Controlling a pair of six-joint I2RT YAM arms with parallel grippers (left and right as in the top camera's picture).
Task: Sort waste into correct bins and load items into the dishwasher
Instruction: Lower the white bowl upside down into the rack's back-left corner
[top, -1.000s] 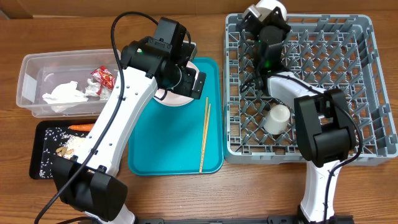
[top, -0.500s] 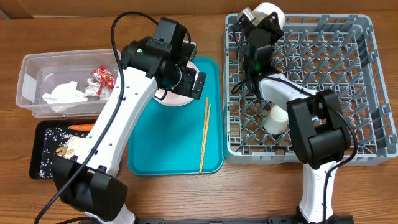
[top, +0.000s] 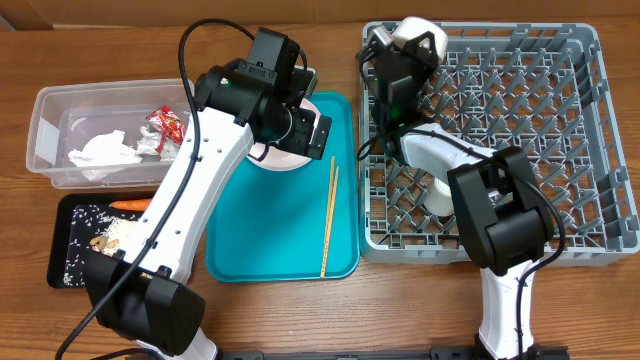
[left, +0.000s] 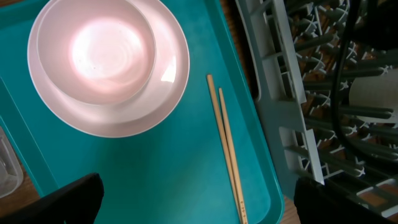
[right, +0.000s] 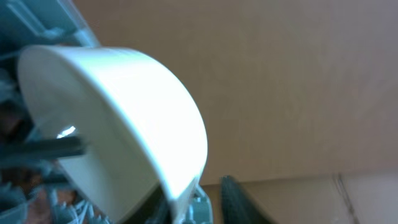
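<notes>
A small white bowl (top: 410, 30) stands on edge at the far left corner of the grey dishwasher rack (top: 560, 130). My right gripper (top: 400, 48) is at it. In the right wrist view the bowl (right: 124, 124) has its rim between the parted jaws of the right gripper (right: 202, 202), close to one finger and clear of the other. A white cup (top: 436, 196) sits in the rack. My left gripper (left: 199, 205) hangs wide open above the teal tray (top: 270, 240), holding nothing. On the tray lie a plate (left: 168, 87), a bowl (left: 93, 50) on it, and chopsticks (left: 225, 149).
A clear tub (top: 50, 150) at the left holds a red-and-silver wrapper (top: 168, 124) and a white tissue (top: 100, 152). The black tray (top: 70, 250) in front of it holds a carrot (top: 130, 205), rice (top: 85, 215) and beige scraps (top: 100, 242).
My right gripper has carried the bowl leftward along the rack's far edge to the corner, and its jaws have parted. The left arm has not moved.
</notes>
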